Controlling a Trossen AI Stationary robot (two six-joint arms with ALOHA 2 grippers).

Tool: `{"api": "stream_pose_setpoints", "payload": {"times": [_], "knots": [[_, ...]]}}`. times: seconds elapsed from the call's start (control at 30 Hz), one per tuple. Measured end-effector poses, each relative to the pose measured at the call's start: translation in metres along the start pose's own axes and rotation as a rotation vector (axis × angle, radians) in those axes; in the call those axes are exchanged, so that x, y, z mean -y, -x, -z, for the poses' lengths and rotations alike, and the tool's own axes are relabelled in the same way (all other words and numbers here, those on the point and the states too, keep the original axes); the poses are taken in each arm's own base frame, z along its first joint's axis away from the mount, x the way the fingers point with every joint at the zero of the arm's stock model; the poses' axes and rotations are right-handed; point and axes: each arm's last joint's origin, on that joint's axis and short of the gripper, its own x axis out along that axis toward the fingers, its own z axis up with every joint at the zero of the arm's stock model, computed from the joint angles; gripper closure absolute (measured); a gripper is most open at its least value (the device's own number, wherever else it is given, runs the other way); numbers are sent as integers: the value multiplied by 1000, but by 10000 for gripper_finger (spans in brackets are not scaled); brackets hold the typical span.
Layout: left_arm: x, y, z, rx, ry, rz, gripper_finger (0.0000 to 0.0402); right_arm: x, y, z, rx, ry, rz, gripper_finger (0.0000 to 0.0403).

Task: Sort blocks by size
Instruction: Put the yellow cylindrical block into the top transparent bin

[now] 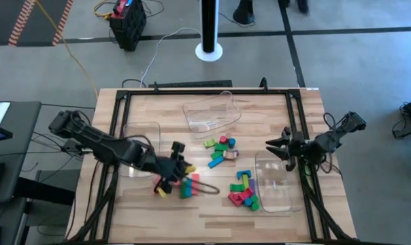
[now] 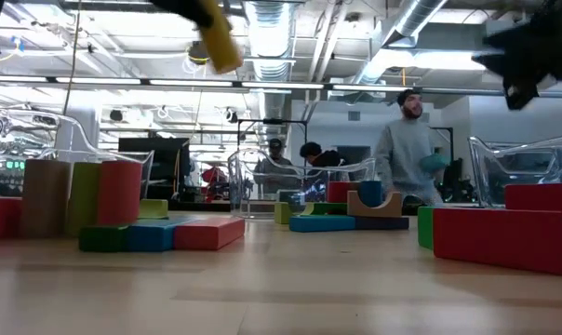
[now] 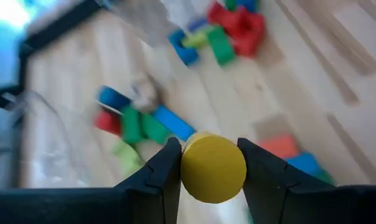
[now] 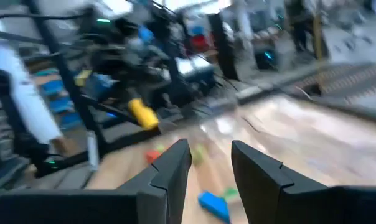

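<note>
A yellow cylinder block (image 3: 213,168) sits between the fingers of my left gripper (image 1: 165,185), which is shut on it above the table's near-left part. In the low view the cylinder (image 2: 220,42) hangs high over the wood. Just beside it on the table lies a small group of red, green and blue blocks (image 1: 186,187). More blocks lie mid-table (image 1: 222,150) and near right (image 1: 243,192). My right gripper (image 1: 282,151) hovers open at the right, by the far end of a clear bin, with nothing between its fingers (image 4: 210,162). My left gripper pinches the yellow cylinder by its curved side (image 3: 189,169), one finger on each side, the round end face showing between them. The fingers slant downward, coming from the table's left. The cylinder is lifted clear of the table.
Three clear plastic bins stand on the table: one at the far middle (image 1: 209,112), one at the left (image 1: 141,146) under my left arm, one at the right (image 1: 277,184). A black frame (image 1: 297,129) runs around the tabletop. A person (image 2: 411,149) stands beyond the table.
</note>
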Motion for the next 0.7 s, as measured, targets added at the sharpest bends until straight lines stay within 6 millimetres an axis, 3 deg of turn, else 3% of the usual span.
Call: {"api": "stream_pose_setpoints", "payload": {"times": [0.23, 0.5, 0.7], "knots": [[-37, -8, -1, 62, -56, -116, 273, -8, -9, -19, 144, 178, 21, 246], [-76, -16, 6, 94, -64, -167, 273, -25, -23, -79, 270, 297, -23, 229], [-98, -11, 6, 183, -92, -189, 273, -43, -53, -118, 219, 430, 6, 201]]}}
